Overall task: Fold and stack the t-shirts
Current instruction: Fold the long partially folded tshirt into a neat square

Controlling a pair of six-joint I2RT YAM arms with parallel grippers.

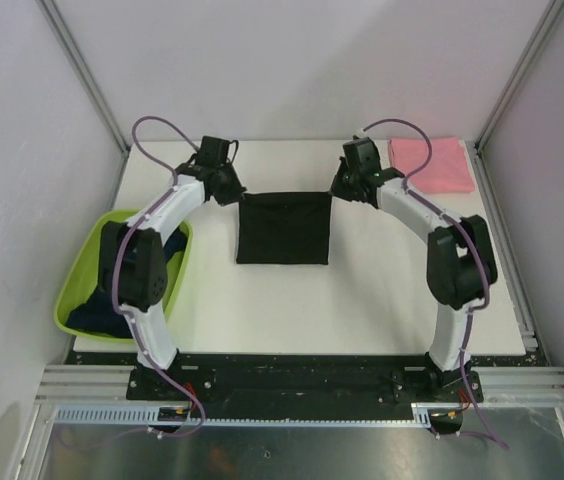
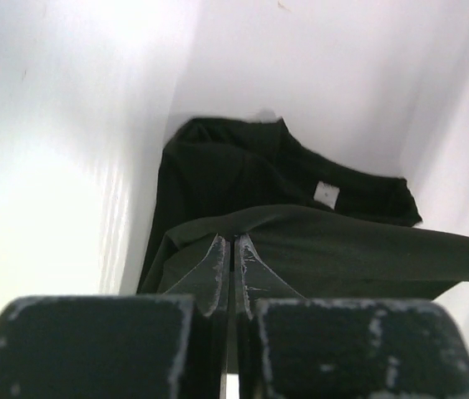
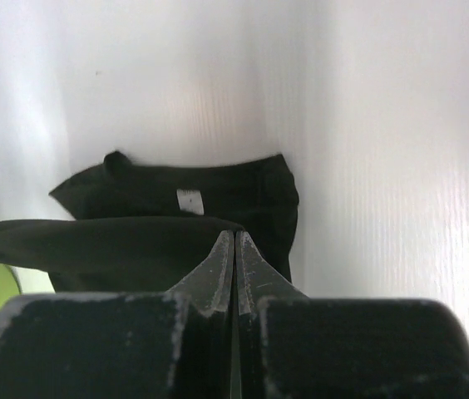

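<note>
A black t-shirt (image 1: 283, 228) lies on the table's middle, its far edge lifted and stretched between my two grippers. My left gripper (image 1: 234, 192) is shut on the shirt's far left corner (image 2: 218, 226). My right gripper (image 1: 339, 190) is shut on the far right corner (image 3: 218, 224). The neck label shows in both wrist views on the layer that lies on the table (image 2: 325, 194) (image 3: 188, 200). A folded pink t-shirt (image 1: 431, 165) lies at the far right of the table. Dark navy shirts (image 1: 102, 312) lie in the lime-green basin.
The lime-green basin (image 1: 80, 268) stands at the table's left edge beside the left arm. White walls close in the table on the far side, left and right. The table (image 1: 362, 300) is white.
</note>
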